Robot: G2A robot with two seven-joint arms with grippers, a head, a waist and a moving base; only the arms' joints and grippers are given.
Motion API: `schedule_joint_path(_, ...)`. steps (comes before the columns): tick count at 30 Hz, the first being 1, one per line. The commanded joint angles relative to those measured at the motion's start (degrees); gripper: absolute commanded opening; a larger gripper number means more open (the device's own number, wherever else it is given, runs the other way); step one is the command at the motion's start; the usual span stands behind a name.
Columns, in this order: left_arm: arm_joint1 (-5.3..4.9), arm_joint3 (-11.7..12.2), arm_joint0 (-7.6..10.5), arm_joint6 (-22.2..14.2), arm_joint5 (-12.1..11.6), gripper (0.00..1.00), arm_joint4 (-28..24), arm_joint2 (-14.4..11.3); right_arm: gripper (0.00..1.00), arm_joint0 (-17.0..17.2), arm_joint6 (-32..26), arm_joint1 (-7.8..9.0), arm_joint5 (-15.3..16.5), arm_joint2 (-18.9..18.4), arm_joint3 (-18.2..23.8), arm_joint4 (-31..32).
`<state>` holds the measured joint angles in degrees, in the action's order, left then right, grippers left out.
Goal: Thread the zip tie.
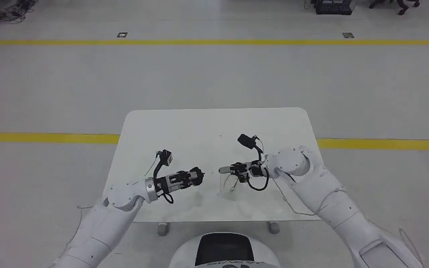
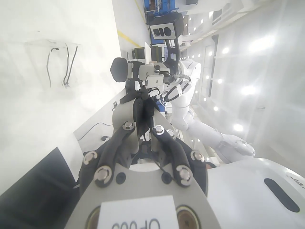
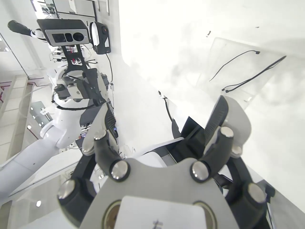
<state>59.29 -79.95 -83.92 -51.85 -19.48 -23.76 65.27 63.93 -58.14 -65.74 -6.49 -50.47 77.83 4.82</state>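
Observation:
Several black zip ties (image 3: pixel 252 75) lie on a clear flat tray (image 3: pixel 221 48) on the white table (image 1: pixel 201 134); the left wrist view shows these ties (image 2: pixel 68 65) too. A black cable shows beyond the table's edge, in line with the gap of my right gripper (image 3: pixel 164 107), which stands open with nothing in it. My left gripper (image 2: pixel 143 96) is shut with its black pads pressed together, and I see a black thing held at their tips. From above, the left gripper (image 1: pixel 199 175) and the right gripper (image 1: pixel 226 169) point at each other a short way apart, over the table's front half.
The table's far half is bare white surface. Its front edge runs just below both forearms. Grey floor with yellow lines (image 1: pixel 214 42) surrounds the table.

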Motion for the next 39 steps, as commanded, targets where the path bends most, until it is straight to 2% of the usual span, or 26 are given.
schedule_joint_path(1,0.0,0.0,0.0,0.0,0.0,0.0,0.0,0.0,1.0,0.0,-0.01,0.0,0.0,0.0,0.0,0.02)
schedule_joint_path(4,0.0,0.0,0.0,0.0,0.0,0.0,0.0,0.0,1.0,0.0,-0.01,0.0,0.0,0.0,0.0,0.02)
schedule_joint_path(6,0.02,-0.24,-0.03,1.28,0.39,0.0,0.24,-0.15,1.0,0.0,-0.01,0.0,0.0,0.0,0.0,0.02)
schedule_joint_path(11,-0.57,-0.63,-0.75,1.37,0.0,0.0,0.04,1.82,1.0,0.0,-0.01,0.0,0.0,0.0,0.0,0.02)
schedule_joint_path(16,-1.44,-1.37,-2.07,0.2,0.58,0.0,0.8,4.39,1.0,0.0,-0.01,0.0,0.0,0.0,0.0,0.02)
schedule_joint_path(20,-1.98,-1.29,-3.16,-2.02,0.0,0.0,-2.05,6.39,1.0,0.0,-0.01,0.0,0.0,0.0,0.0,0.02)
schedule_joint_path(24,-2.15,-1.56,-3.38,-3.38,0.0,0.0,-3.11,6.98,1.0,0.0,-0.01,0.0,0.0,0.0,0.0,0.02)
schedule_joint_path(25,-2.15,-1.56,-3.38,-3.38,0.0,0.0,-3.11,6.98,1.0,0.16,0.73,-0.01,-0.36,0.12,0.1,0.52)
schedule_joint_path(27,-2.15,-1.56,-3.38,-3.38,0.0,0.0,-3.11,6.98,1.0,-0.13,2.29,-0.07,-3.84,1.4,2.29,4.75)
schedule_joint_path(30,-2.15,-1.56,-3.38,-3.38,0.0,0.0,-3.11,6.98,1.0,-1.15,2.64,-0.26,-12.99,3.69,5.66,11.47)
schedule_joint_path(35,-2.15,-1.56,-3.38,-3.38,0.0,0.0,-3.11,6.98,1.0,-2.98,0.83,-1.71,-12.99,6.02,4.16,19.11)
schedule_joint_path(39,-2.15,-1.56,-3.38,-3.38,0.0,0.0,-3.11,6.98,1.0,-4.85,-1.45,-4.34,-12.99,7.5,1.76,24.3)
